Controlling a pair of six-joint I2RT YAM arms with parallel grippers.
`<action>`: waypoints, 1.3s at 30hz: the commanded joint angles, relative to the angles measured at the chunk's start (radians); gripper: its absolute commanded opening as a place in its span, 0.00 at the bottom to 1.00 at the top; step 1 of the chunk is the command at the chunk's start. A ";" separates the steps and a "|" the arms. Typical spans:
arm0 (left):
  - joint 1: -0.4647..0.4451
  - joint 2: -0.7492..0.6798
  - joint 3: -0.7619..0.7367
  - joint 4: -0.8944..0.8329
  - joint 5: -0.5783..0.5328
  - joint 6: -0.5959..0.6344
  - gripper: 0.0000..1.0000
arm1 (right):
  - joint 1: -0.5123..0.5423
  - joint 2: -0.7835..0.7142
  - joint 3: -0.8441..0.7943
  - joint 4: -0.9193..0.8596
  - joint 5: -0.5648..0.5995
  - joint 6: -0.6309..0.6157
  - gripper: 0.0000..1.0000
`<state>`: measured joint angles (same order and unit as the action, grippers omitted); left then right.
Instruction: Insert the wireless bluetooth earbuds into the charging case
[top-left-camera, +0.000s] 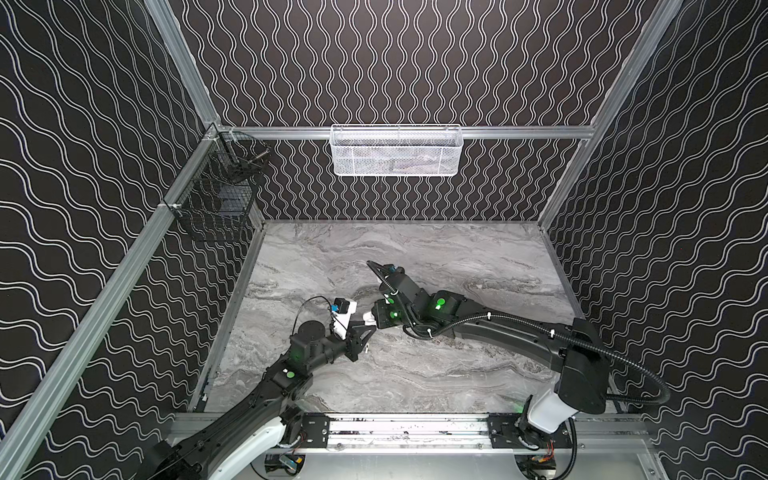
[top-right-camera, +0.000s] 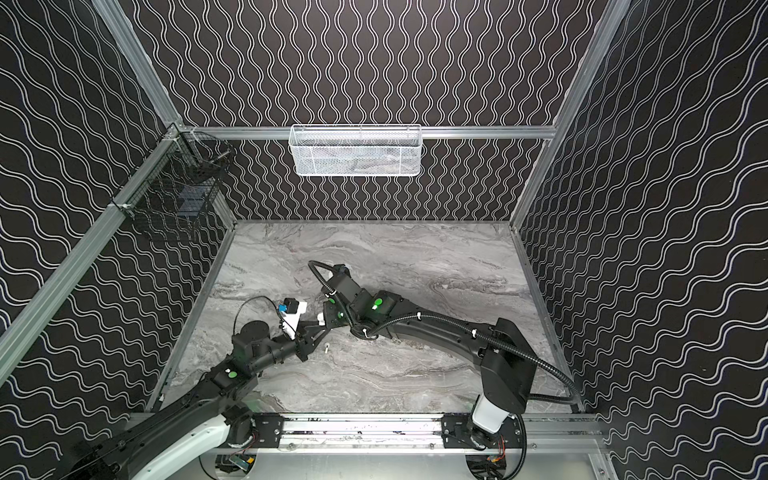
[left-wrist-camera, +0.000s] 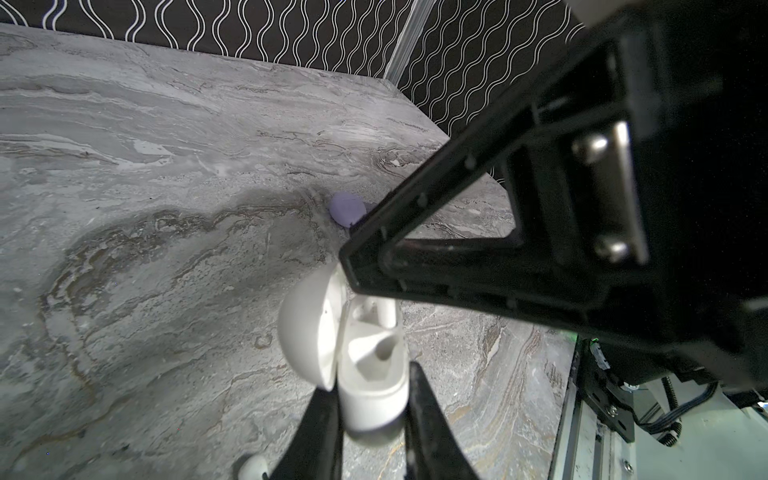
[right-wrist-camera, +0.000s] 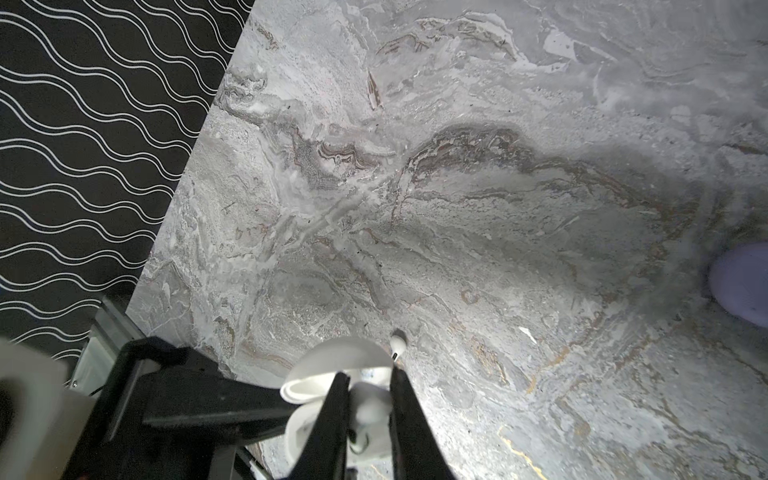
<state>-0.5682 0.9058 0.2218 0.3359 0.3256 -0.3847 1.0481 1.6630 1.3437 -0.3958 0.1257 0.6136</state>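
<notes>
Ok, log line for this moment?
left jaws: shut on open white case | right jaws: shut on white earbud at case | loose earbud: on table

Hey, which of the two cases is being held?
The white case, open and pinched in the left claw; the purple case lies on the table.

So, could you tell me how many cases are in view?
2: the white case, open, in the left gripper; the lilac case on the table. More may be hidden.
</notes>
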 joint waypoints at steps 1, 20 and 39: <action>0.002 -0.007 0.007 0.026 -0.003 0.024 0.08 | 0.001 0.003 -0.007 0.015 0.012 0.012 0.19; 0.002 -0.024 0.007 0.007 -0.030 0.026 0.08 | 0.006 -0.012 -0.028 0.018 -0.007 0.015 0.21; 0.001 -0.034 0.007 -0.005 -0.042 0.027 0.08 | 0.006 -0.046 -0.027 -0.007 0.040 0.008 0.35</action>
<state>-0.5678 0.8768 0.2218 0.3130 0.2958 -0.3813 1.0573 1.6352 1.3140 -0.3832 0.1310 0.6170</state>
